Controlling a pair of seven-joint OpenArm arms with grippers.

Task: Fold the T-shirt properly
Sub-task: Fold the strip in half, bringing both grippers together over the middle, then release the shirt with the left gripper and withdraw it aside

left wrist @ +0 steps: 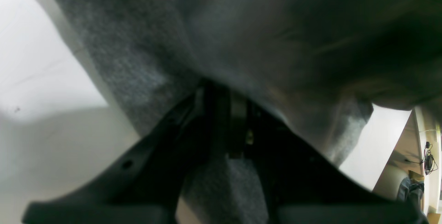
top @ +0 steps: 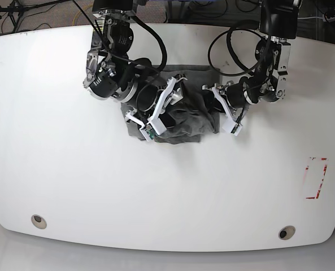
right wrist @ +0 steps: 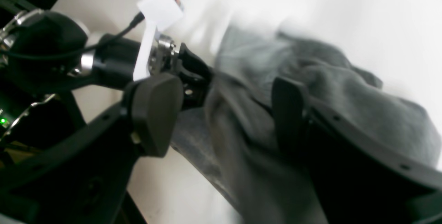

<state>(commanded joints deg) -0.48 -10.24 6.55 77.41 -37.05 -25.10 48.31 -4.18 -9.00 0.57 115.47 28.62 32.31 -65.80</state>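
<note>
Nearest us in the base view lies bare white surface; beyond it the T-shirt sits bunched in a dark heap toward the far middle, between both arms. Our left claw is clamped on a fold of grey cloth, which drapes over it in its wrist view. Our right claw stands wide, its pads apart with cloth hanging between them — nothing gripped. We judge the step to be early: the shirt is crumpled, not spread. Next we would close the right claw on an edge and draw both apart to flatten it — gently, lest it bunch
</note>
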